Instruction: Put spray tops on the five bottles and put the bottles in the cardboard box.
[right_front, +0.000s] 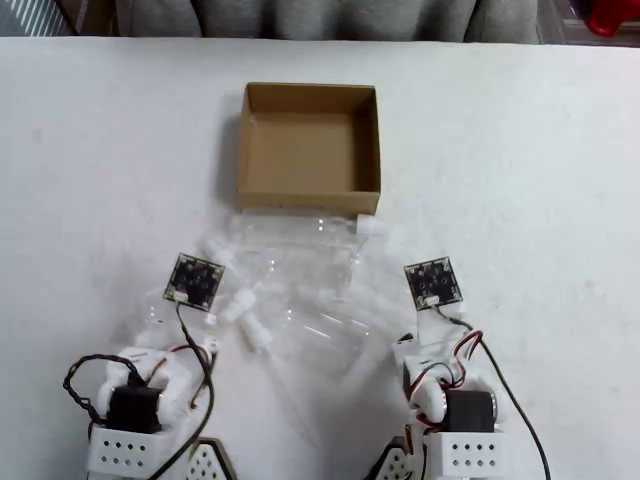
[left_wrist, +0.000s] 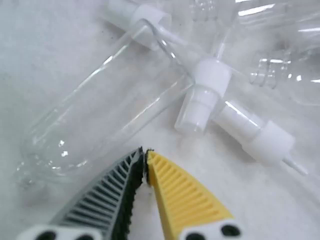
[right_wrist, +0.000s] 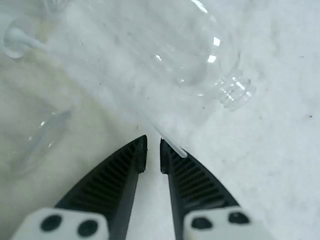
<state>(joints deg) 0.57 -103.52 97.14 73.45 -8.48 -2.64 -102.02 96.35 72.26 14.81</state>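
Several clear bottles lie jumbled on the white table between the cardboard box and my two arms. White spray tops lie loose among them. In the left wrist view my left gripper, grey and yellow, is shut and empty beside a lying bottle; two spray tops lie crossed just beyond it. My right gripper is slightly open with nothing held, its tips close to a bottle whose threaded neck is bare. A thin clear tube lies by one black finger.
The open box is empty, with its near wall against the bottles. My left arm and right arm sit at the table's near edge. Bare table spreads wide to both sides of the pile.
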